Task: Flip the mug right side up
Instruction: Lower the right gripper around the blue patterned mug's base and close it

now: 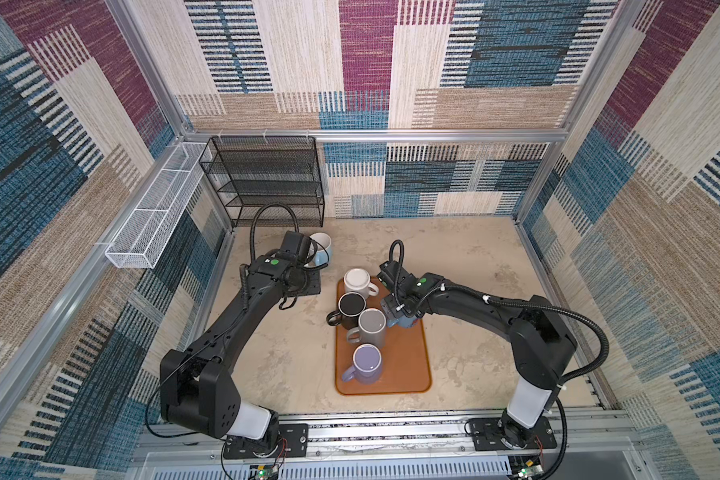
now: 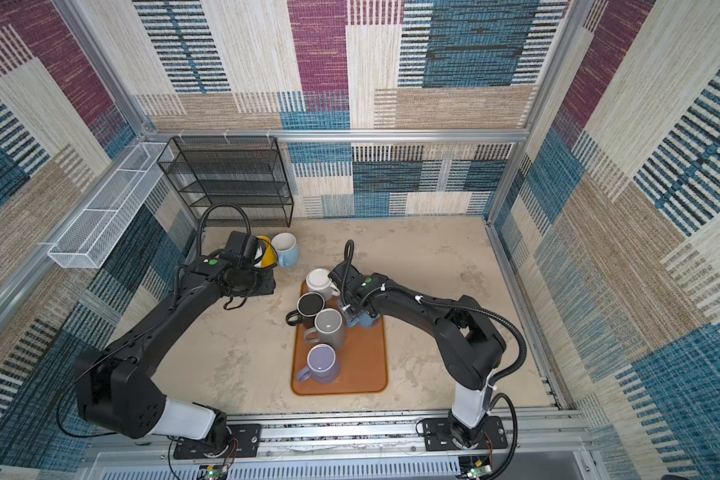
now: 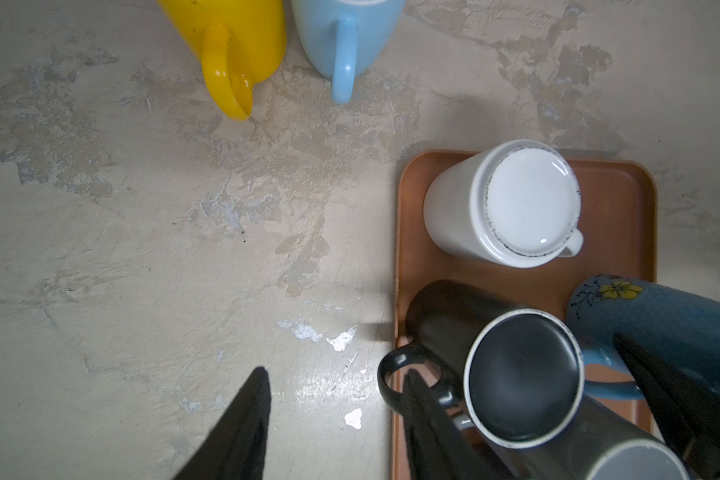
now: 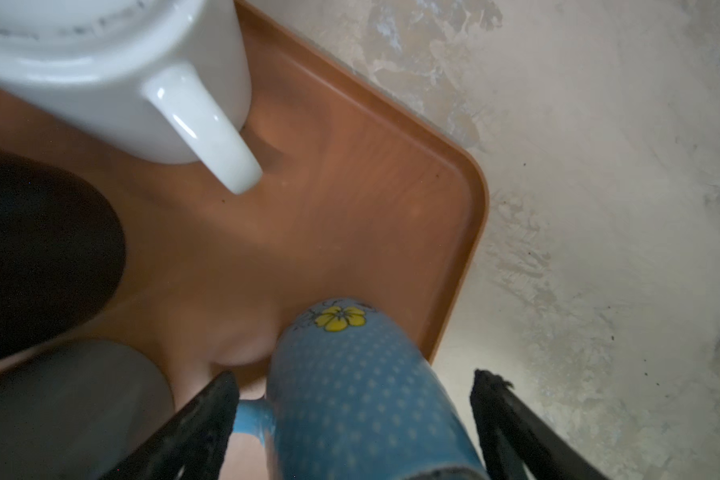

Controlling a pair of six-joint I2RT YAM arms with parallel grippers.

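A blue dotted mug with a yellow flower sits on the orange tray, at its right edge, in both top views. My right gripper stands open around it; a gap shows between one finger and the mug wall, and the other finger is beside the blue handle. Which end of the mug is up I cannot tell. My left gripper hangs open and empty above the table, left of the tray. The blue mug also shows in the left wrist view.
The tray also holds an upside-down white mug, a black mug, a grey mug and a purple mug. A yellow mug and a light blue mug stand back left by a black mesh rack.
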